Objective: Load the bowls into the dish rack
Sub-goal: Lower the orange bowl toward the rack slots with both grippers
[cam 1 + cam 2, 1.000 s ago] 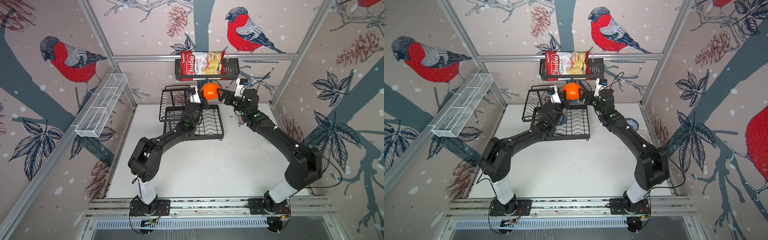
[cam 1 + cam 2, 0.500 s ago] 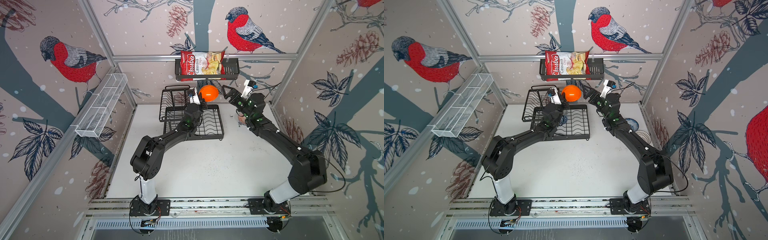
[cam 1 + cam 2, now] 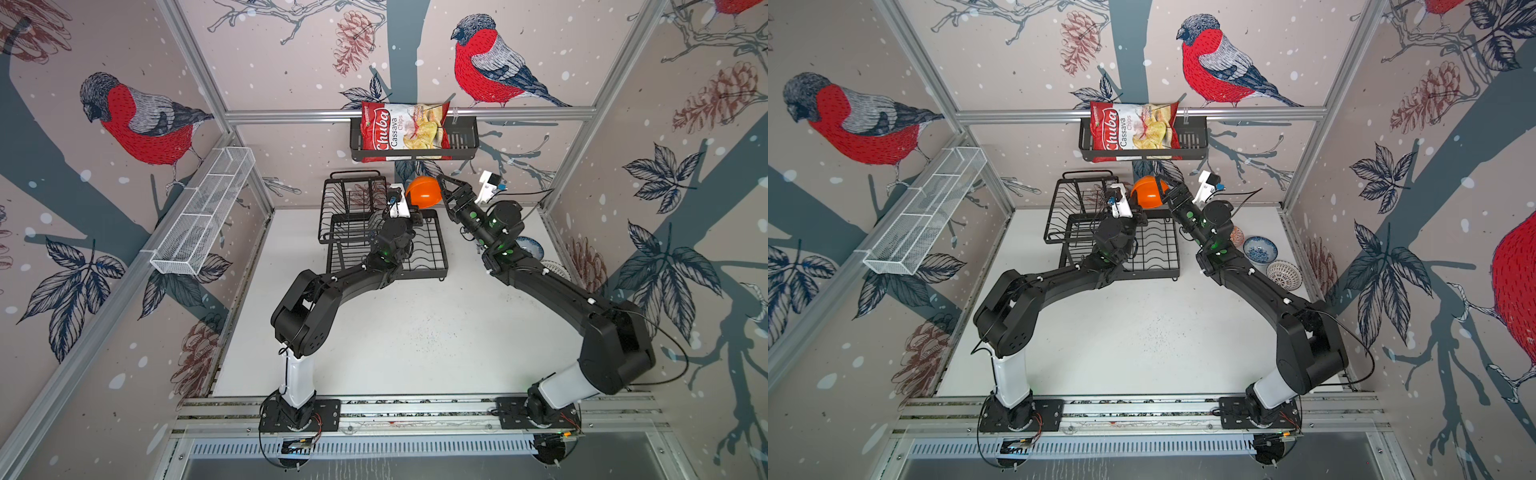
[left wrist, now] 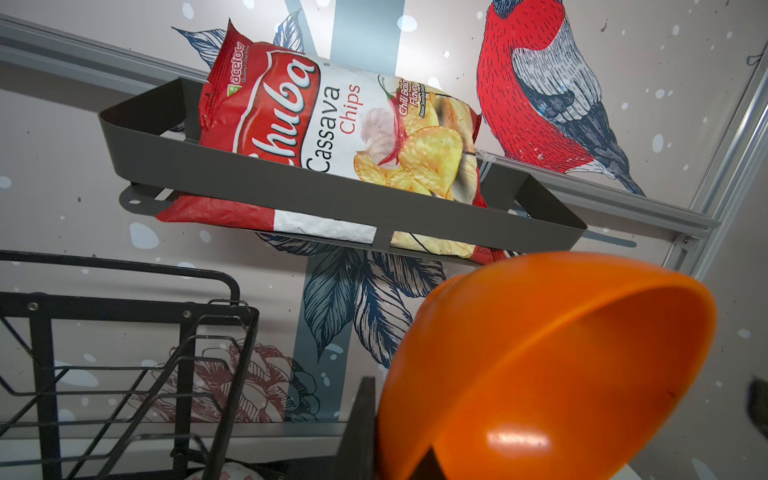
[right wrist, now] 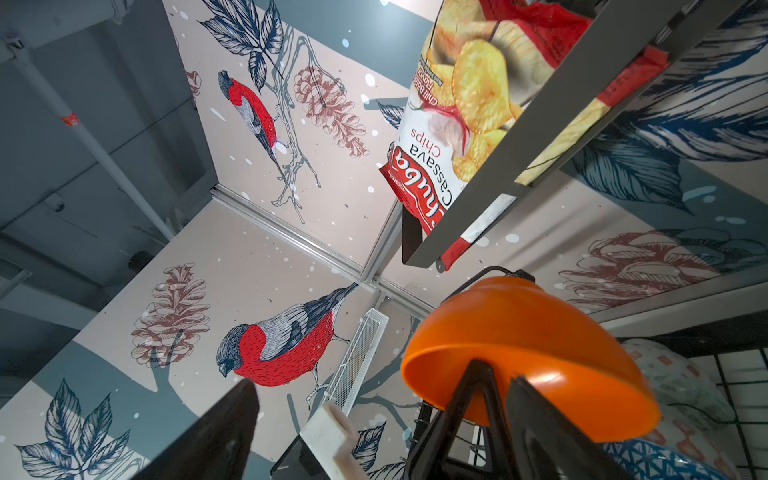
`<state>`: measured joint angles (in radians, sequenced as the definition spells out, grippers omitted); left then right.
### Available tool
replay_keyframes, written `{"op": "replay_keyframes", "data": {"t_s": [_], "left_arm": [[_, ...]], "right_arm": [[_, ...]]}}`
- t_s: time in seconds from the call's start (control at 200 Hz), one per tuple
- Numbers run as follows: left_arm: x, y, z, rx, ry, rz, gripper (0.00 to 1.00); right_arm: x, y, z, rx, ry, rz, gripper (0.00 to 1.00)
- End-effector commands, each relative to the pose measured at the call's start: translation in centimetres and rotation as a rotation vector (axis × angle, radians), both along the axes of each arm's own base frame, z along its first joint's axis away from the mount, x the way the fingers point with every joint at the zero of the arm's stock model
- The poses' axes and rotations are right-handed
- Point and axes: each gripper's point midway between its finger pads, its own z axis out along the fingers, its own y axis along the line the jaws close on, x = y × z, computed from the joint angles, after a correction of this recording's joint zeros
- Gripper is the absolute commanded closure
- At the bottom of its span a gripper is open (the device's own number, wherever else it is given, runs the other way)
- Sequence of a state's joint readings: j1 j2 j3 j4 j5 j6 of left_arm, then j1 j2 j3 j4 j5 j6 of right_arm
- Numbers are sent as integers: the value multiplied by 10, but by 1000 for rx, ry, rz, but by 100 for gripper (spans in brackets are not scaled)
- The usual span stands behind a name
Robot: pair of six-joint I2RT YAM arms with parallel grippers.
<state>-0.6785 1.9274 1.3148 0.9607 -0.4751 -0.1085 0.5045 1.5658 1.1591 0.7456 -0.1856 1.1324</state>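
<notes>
My left gripper (image 3: 410, 209) (image 3: 1133, 208) is shut on the rim of the plain orange bowl (image 3: 424, 195) (image 3: 1147, 198), held tilted in the air above the dish rack's (image 3: 430, 255) (image 3: 1160, 251) back right corner. In the left wrist view the bowl (image 4: 540, 374) fills the corner and one finger (image 4: 360, 428) presses its wall. My right gripper (image 3: 449, 190) (image 3: 1174, 193) stands open just right of the bowl, apart from it. In the right wrist view the bowl (image 5: 528, 345) hangs beyond that gripper's spread fingers (image 5: 239, 415). A blue-white bowl (image 3: 1259, 249) and a white lattice bowl (image 3: 1283, 275) sit on the table at the right.
A black basket (image 3: 461, 141) with a chips bag (image 3: 401, 131) hangs on the back wall right above the held bowl. A white mesh shelf (image 3: 203, 216) runs along the left wall. Patterned bowls (image 5: 669, 378) lie in the rack under the left arm. A salmon bowl (image 3: 1237, 236) peeks from behind the right arm.
My right gripper has turned and risen slightly beside the orange bowl and stands apart from it. The left gripper keeps the bowl and has lowered it slightly.
</notes>
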Motion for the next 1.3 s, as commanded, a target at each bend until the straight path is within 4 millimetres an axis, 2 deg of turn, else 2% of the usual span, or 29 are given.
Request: {"op": "replay_keyframes", "data": {"t_s": [0.0,0.34,0.605,0.915,1.251,1.296], "left_arm": [[-7,-2,20,-39,-83,4,100],[-28,-21,25,-29,-141,-24,100],[-47,-13,30,-53,-216,-22,100],[-53,-13,31,-32,-242,-14,100],[-52,-13,31,-9,-213,-10,100],[-52,-14,31,-2,-208,-17,97]], "right_arm": [[2,6,7,57,-13,28,11],[21,15,-13,54,5,23,32],[22,7,-13,29,-18,-36,56],[21,6,-11,17,-36,-41,83],[17,5,-8,31,-66,-27,95],[15,5,-6,37,-75,-24,98]]}}
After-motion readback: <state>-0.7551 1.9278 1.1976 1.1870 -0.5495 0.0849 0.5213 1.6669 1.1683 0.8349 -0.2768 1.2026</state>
